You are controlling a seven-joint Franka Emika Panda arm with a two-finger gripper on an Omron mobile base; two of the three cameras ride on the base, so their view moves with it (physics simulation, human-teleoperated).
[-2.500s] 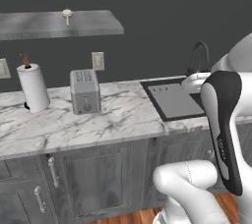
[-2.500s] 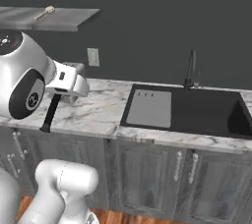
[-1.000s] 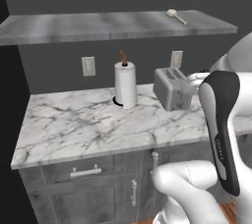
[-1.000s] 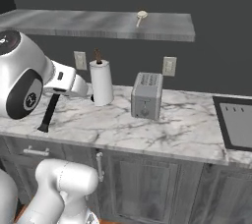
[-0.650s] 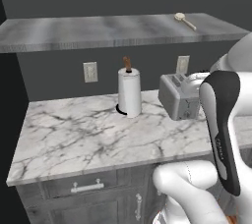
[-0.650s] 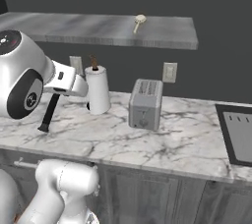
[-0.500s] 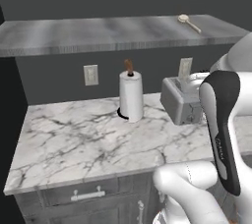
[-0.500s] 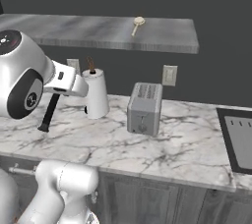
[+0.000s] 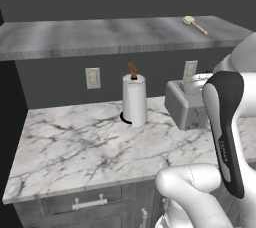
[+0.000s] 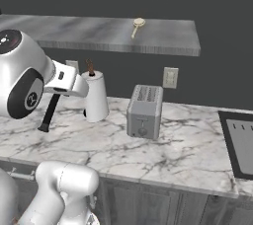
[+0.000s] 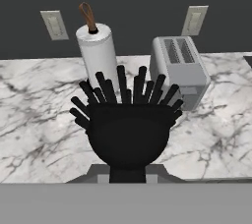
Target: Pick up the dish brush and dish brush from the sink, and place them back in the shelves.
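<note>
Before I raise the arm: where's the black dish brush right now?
The black dish brush is clamped in the gripper, bristles toward the paper towel roll and toaster, over the marble countertop.

On the countertop (image 10: 188, 150), the paper towel roll (image 10: 96, 95) stands left of the toaster (image 10: 145, 111), the sink (image 10: 239, 142) well to its right. Above the toaster, 1 dish brush (image 10: 137, 25) lies on the shelves (image 10: 163, 39). Before the toaster, another dish brush (image 11: 127, 122) hangs over the countertop.

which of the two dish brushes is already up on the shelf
The pale, light-coloured dish brush lies on the grey wall shelf. The black dish brush is not there: the gripper is shut on it, above the marble counter.
</note>
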